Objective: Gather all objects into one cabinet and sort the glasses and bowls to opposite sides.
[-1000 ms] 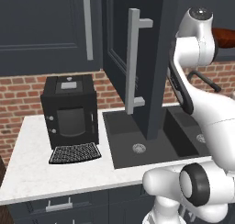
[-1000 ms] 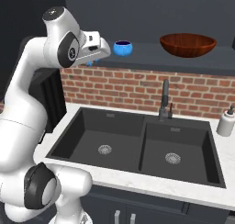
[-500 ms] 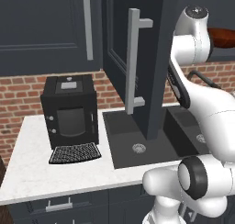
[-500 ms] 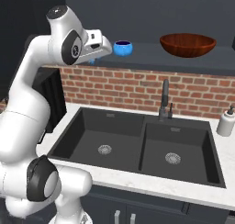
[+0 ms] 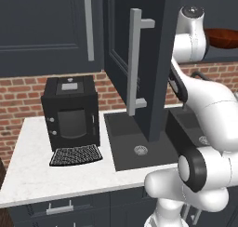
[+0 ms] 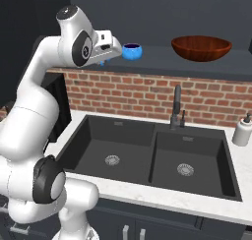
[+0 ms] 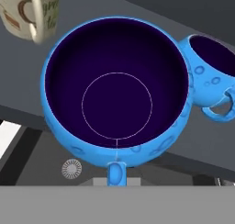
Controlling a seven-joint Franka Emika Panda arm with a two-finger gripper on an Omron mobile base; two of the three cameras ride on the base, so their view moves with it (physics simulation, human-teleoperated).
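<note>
Little has shifted: your gripper (image 6: 104,62) is still beside the blue cup (image 7: 117,92) on the shelf (image 6: 162,54); finger state cannot be told.

Hand camera close above cup (image 7: 117,92)

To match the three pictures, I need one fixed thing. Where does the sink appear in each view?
Left base view: sink at lower centre, behind the open cabinet door.
Right base view: sink across the lower middle, with two basins.
Hand view: sink at lower left, under the big blue cup.
Shared landmark: a round drain.
</note>
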